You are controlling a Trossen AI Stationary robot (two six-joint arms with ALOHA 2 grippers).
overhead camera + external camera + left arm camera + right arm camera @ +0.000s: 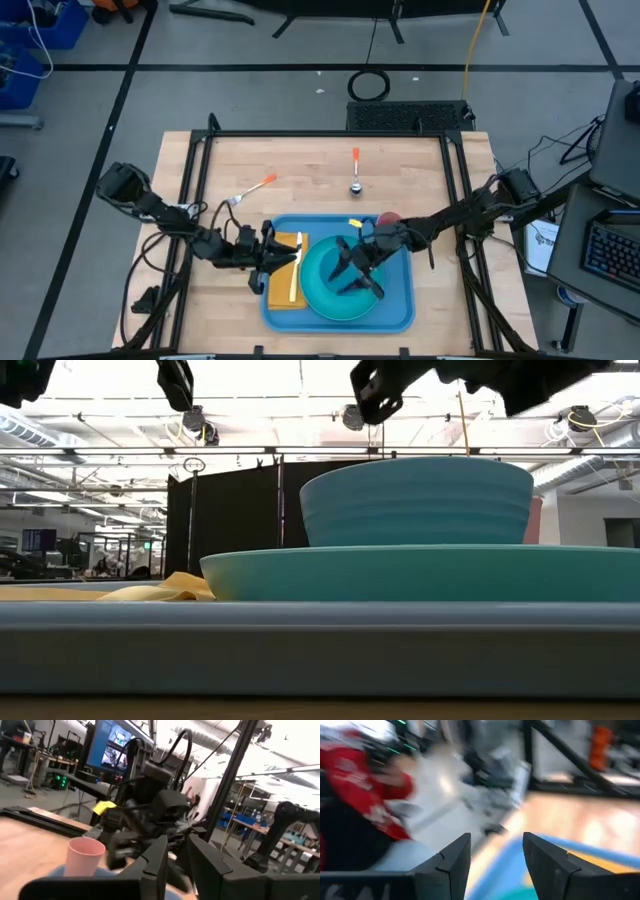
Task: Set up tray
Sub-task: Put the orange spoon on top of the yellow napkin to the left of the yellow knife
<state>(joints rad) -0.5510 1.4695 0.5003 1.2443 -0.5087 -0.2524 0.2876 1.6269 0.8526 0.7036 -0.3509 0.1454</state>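
Two tools [268, 262] [352, 268] over one tray [400, 310], one plate [335, 300]

Robotics lab: exposed ceiling ducts [600, 435], monitor [117, 747], black partitions [235, 515], cabled floor.

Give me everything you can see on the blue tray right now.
The tray is a large, flat, blue rectangle with rounded corners and a raised rim, plastic by its look, lying flat at the near middle of the wooden table. A yellow napkin covers its left part, and a teal plate carrying a teal bowl sits on the rest. A pink cup stands at its far right corner. Both grippers hover above; neither touches it.
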